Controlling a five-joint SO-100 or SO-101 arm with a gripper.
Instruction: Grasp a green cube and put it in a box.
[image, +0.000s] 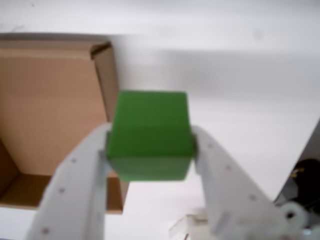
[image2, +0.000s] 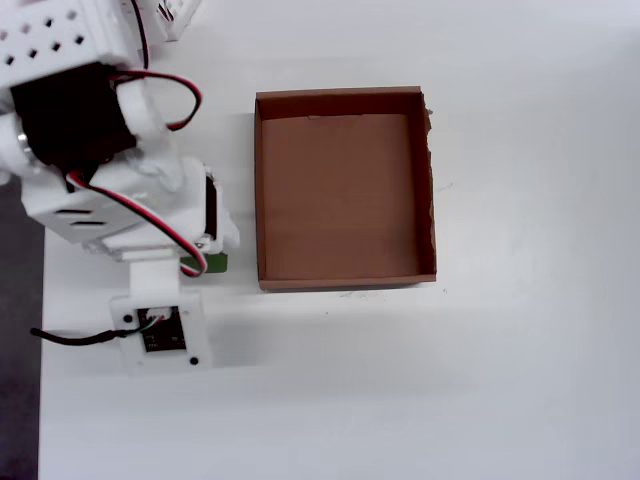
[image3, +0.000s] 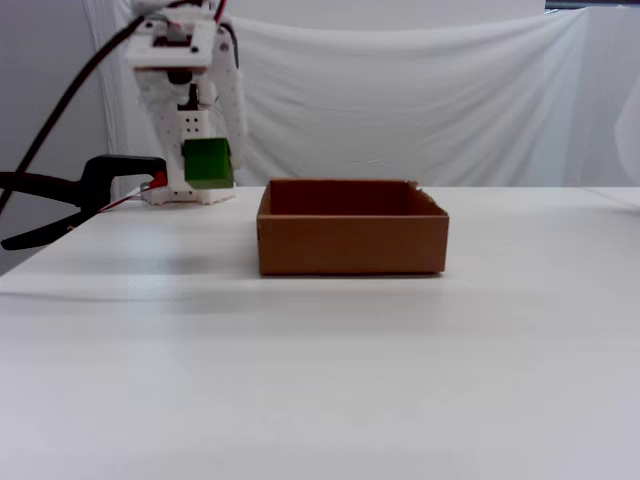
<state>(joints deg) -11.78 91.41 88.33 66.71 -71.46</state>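
The gripper (image: 150, 150) clamps the cube (image: 149, 134) between both fingers. It hangs above the table (image3: 320, 380), left of the box (image3: 350, 245) in the fixed view.

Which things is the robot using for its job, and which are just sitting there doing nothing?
Part of the job:
- green cube, pinched in the gripper and held up off the table
- box, empty, open side up

Just lying about:
- black clamp at the table's left edge in the fixed view
- white cloth backdrop
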